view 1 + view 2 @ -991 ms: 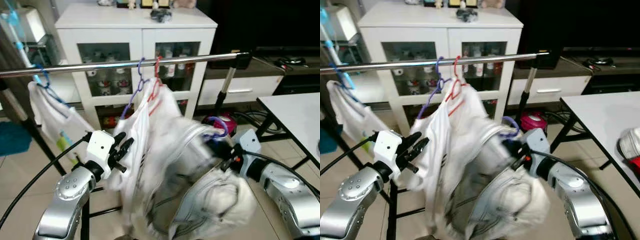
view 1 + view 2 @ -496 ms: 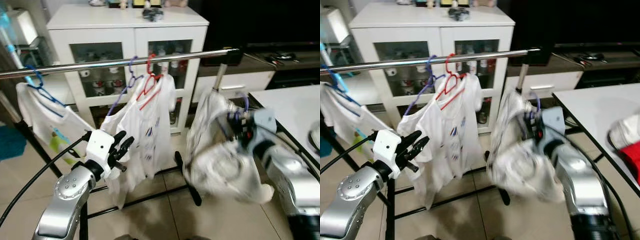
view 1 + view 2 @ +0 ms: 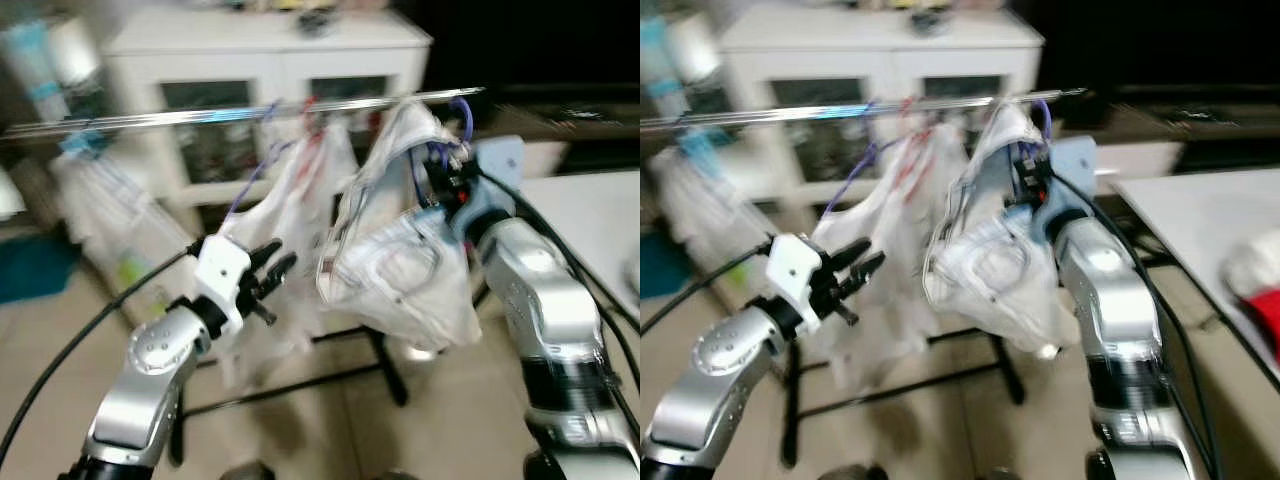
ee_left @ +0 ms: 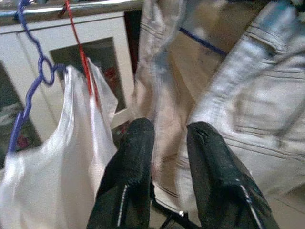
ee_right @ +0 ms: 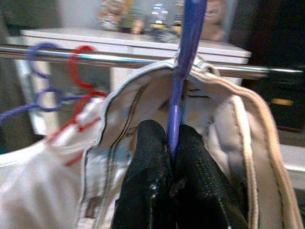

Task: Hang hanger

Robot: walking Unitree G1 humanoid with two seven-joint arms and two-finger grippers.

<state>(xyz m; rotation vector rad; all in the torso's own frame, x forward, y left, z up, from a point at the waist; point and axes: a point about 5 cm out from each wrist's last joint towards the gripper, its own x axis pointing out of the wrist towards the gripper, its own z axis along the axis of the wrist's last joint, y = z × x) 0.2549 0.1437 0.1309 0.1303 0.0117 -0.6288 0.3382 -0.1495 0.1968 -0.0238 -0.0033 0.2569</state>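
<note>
A purple hanger (image 5: 188, 43) carries a pale, jeans-like garment (image 3: 400, 260). My right gripper (image 5: 171, 138) is shut on the hanger's stem, just below the hook. It holds the hanger high at the right end of the steel rail (image 3: 200, 117). The hook (image 3: 460, 105) is level with the rail, but blur hides whether it rests on it. My left gripper (image 3: 275, 270) hovers open in front of the hung white shirts (image 3: 290, 200), with nothing between its fingers (image 4: 138, 143).
Another purple hanger (image 3: 268, 140) and a red one (image 3: 310, 125) hold the shirts at mid rail. A blue hanger with a shirt (image 3: 95, 200) hangs far left. A white cabinet (image 3: 250, 50) stands behind, a white table (image 3: 600, 210) at right. Rack feet (image 3: 390, 370) cross the floor.
My right arm has lifted the hanger and garment from waist height up to the rail's right end. The left arm has stayed about where it was. The camera has shifted.
</note>
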